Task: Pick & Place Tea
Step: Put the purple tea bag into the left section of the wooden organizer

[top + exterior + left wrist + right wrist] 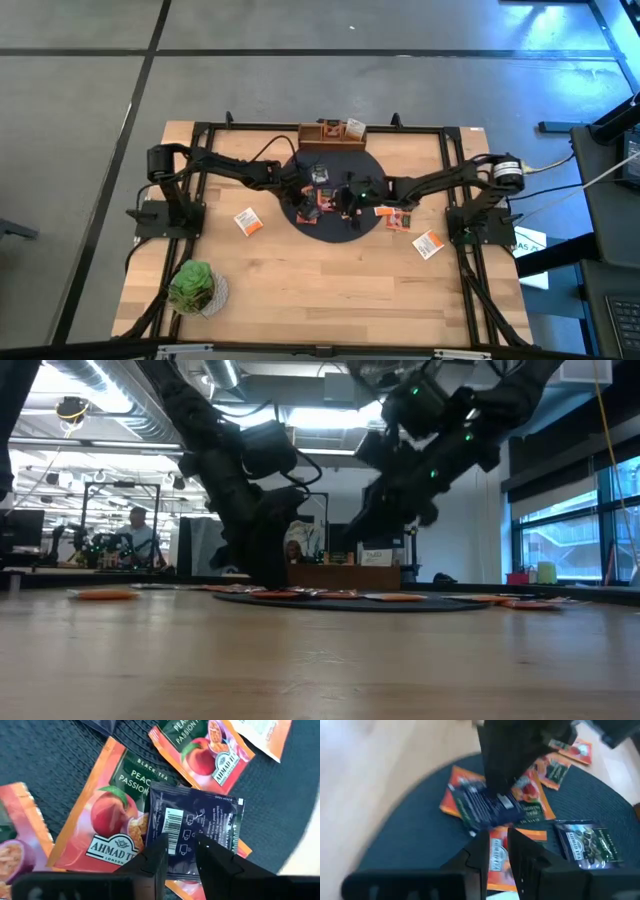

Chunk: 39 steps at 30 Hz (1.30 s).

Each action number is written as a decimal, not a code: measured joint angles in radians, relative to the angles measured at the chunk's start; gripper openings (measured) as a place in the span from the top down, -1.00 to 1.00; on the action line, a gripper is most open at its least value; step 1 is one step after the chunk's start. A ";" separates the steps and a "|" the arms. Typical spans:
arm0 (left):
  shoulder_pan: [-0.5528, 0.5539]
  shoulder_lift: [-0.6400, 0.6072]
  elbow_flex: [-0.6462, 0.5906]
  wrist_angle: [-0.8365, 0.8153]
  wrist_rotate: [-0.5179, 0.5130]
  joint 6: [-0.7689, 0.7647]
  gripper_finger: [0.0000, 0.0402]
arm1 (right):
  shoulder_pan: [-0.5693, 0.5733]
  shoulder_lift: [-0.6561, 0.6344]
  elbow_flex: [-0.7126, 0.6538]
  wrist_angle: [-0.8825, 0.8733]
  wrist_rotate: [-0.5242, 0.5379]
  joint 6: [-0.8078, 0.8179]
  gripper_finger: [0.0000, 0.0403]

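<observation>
Several tea packets (105, 830) are being kept on the round black mat (300, 225) at the table's (330, 290) middle, with others lying on the bare wood beside it. A dark blue packet (197, 827) is lying under the left gripper (180, 851), its fingers part open over it. An orange packet (497, 855) is lying on the mat below the narrowly set fingers of the right gripper (499, 842).

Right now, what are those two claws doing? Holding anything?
Left gripper: part open just above the dark blue tea packet, over the black round mat.
Right gripper: hovering above the mat, cannot tell.
</observation>
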 joint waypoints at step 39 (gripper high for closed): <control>-0.001 0.003 -0.003 0.016 0.083 -0.103 0.53 | 0.023 0.090 0.057 0.007 -0.003 -0.413 0.11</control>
